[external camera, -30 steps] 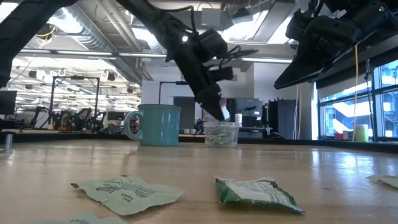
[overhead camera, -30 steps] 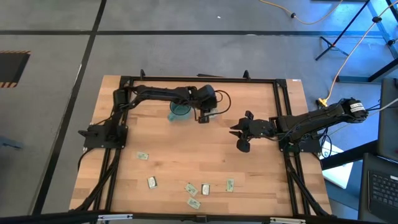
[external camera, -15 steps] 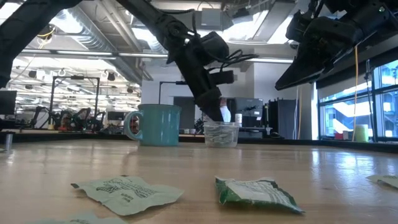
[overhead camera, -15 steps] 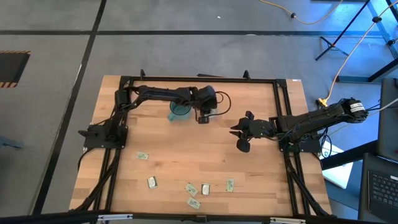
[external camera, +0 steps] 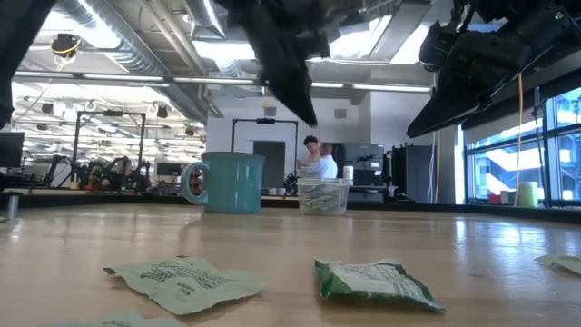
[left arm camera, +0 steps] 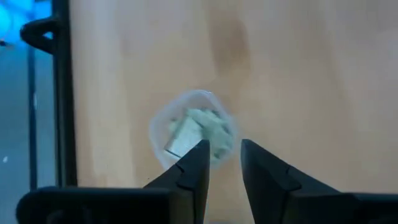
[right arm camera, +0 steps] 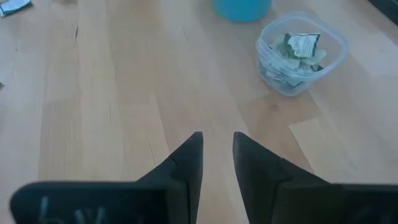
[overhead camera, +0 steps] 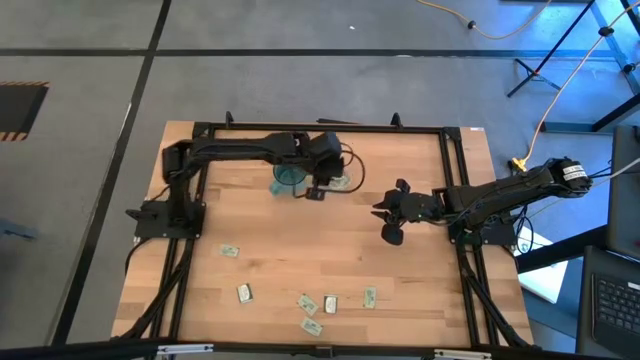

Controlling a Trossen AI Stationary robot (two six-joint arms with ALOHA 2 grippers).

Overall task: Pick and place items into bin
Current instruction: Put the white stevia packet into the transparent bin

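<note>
The bin (left arm camera: 193,130) is a small clear cup holding several pale green packets; it stands on the table's far half beside a teal mug (overhead camera: 290,178). My left gripper (left arm camera: 222,155) hovers high above the bin (external camera: 322,195), open, with nothing between its fingers; in the low view its fingers (external camera: 300,95) point down from the top edge. My right gripper (right arm camera: 217,146) hangs open and empty over the table's right middle (overhead camera: 392,218). Several items lie flat near the front edge, such as one packet (overhead camera: 230,250) and another (overhead camera: 330,303).
Two crumpled packets (external camera: 186,282) (external camera: 377,282) lie closest to the low camera. The mug (external camera: 227,182) stands just left of the bin. A black frame (overhead camera: 455,135) borders the wooden table. A person (external camera: 320,159) stands far off in the room behind.
My left gripper has risen from the bin's mouth to well above it and shifted a little toward the table's left. The bin and the mug have stayed in place.
</note>
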